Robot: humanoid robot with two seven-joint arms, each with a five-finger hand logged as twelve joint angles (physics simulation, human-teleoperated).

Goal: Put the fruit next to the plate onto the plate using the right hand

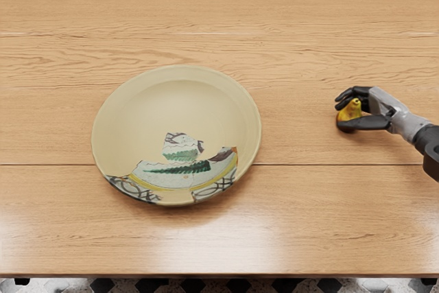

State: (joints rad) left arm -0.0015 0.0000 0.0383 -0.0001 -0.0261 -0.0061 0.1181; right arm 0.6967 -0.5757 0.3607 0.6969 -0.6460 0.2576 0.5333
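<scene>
A cream plate (137, 111) with a painted pattern near its front rim lies flat on the wooden table, left of centre. Well to its right, a small yellow fruit (350, 110) sits at table level inside my right hand (353, 109). The hand's black fingers curl over the fruit from above and its thumb closes below it, so only a part of the fruit shows. The right arm comes in from the picture's right edge. My left arm is out of view.
The wooden table (219, 25) stretches wide around the plate, with its front edge low in the picture and an orange wall behind. A patterned floor shows under the front edge.
</scene>
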